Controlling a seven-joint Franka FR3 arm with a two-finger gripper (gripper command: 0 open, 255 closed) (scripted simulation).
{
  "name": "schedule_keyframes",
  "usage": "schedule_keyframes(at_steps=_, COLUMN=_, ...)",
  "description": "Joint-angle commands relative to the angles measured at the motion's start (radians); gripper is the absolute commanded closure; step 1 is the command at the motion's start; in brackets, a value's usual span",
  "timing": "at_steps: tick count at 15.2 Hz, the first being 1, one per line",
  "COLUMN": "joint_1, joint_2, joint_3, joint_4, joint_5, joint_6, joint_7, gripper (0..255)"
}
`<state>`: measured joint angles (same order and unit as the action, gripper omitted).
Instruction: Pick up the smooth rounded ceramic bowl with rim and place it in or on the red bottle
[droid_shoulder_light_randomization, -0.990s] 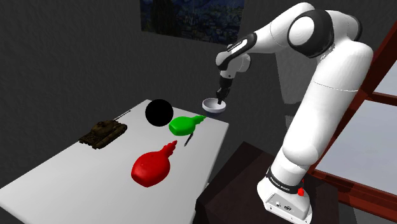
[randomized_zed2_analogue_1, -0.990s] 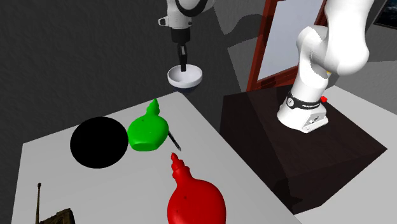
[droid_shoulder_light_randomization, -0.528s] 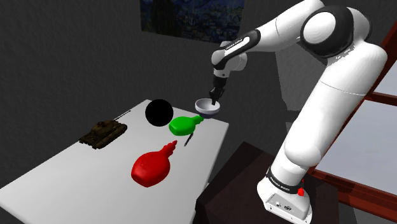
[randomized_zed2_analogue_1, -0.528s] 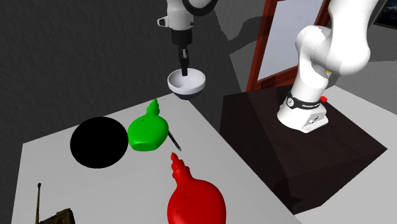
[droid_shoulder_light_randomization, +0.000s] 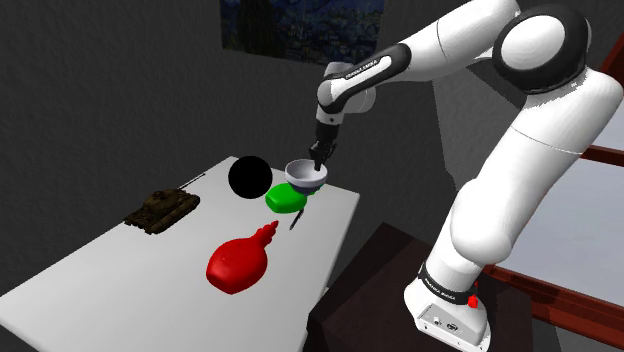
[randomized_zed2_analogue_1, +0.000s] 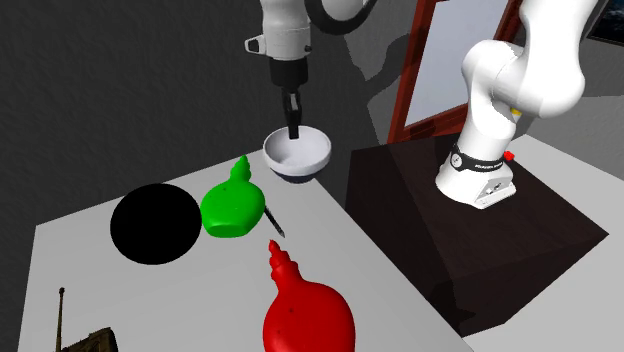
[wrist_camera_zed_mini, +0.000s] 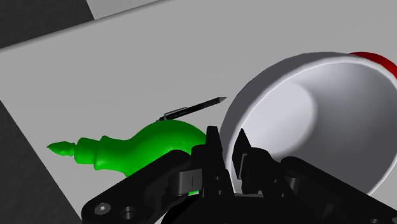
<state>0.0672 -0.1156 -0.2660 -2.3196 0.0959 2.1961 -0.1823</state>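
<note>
White bowl (randomized_zed2_analogue_1: 301, 156), rim between jaws

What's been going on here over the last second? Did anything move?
The tool, clasping the white bowl by its rim, carried it toward the shoulder view's left, from beyond the table's far end to just over that end, near the green bottle. Its grip held throughout. The red bottle, green bottle, black ball, pen and toy tank stayed put.

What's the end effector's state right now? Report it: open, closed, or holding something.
End effector: closed, holding the white bowl by its rim.
</note>
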Motion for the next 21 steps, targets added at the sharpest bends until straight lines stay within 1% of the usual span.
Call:
schedule_keyframes(at_steps=1, joint_1=0.026, joint_2=0.008, joint_3=0.031, joint_4=0.003, joint_5=0.008, joint_6=0.01, joint_7=0.053, gripper=255)
schedule_keyframes(at_steps=9, joint_1=0.121, joint_2=0.032, joint_3=0.144, joint_4=0.043, joint_5=0.025, joint_6=0.013, joint_7=0.251, gripper=255)
schedule_keyframes(at_steps=17, joint_1=0.212, joint_2=0.115, joint_3=0.246, joint_4=0.158, joint_5=0.029, joint_6=0.001, joint_7=0.443, gripper=255)
schedule_keyframes(at_steps=21, joint_1=0.213, joint_2=0.141, joint_3=0.246, joint_4=0.131, joint_5=0.035, joint_6=0.053, joint_7=0.436, gripper=255)
